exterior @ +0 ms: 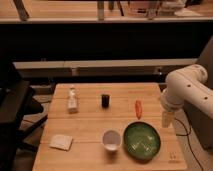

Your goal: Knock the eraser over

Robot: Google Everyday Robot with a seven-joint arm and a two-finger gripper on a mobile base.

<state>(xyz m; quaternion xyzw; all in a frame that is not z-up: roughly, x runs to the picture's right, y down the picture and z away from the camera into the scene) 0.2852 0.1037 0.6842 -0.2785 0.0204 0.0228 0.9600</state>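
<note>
The eraser (105,100) is a small black block standing upright on the wooden table (90,125), near the middle of the far half. My gripper (167,120) hangs at the table's right edge, pointing down, well to the right of the eraser and apart from it. The white arm (186,88) reaches in from the right.
A small whitish bottle (73,100) stands left of the eraser. An orange-red object (138,109) lies to its right. A green bowl (142,141) and a white cup (111,140) sit at the front, a flat pale square (61,142) at front left. A dark chair (15,110) stands left.
</note>
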